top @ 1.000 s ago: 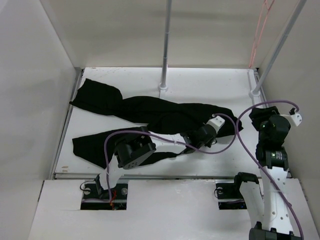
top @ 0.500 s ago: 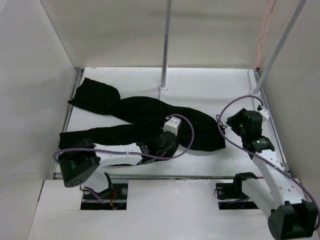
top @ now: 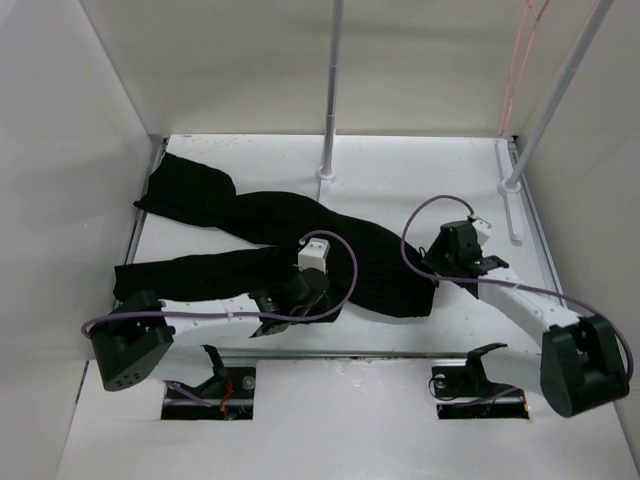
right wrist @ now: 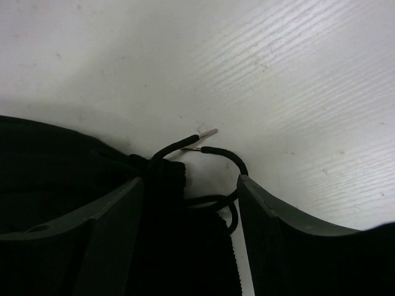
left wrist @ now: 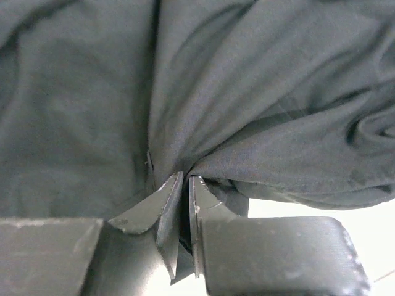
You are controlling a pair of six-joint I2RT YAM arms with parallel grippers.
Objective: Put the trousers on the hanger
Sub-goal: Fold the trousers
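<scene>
Your left gripper point(left wrist: 185, 179) is pinched tight on the trousers point(left wrist: 247, 92); your right gripper point(right wrist: 190, 180) sits wide open around their drawstring point(right wrist: 219, 152).

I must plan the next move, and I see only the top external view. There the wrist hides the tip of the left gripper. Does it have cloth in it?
Observer: Yes. The left wrist view shows the left gripper shut on a gathered fold of the trousers.
Operator: Is the right gripper closed too?
Observer: No. The right gripper is open, with the edge of the trousers between its jaws, not pinched.
Operator: Is anything else lying there?
Observer: The black drawstring loops out between the jaws onto the white table, and one end has a metal tip.
</scene>
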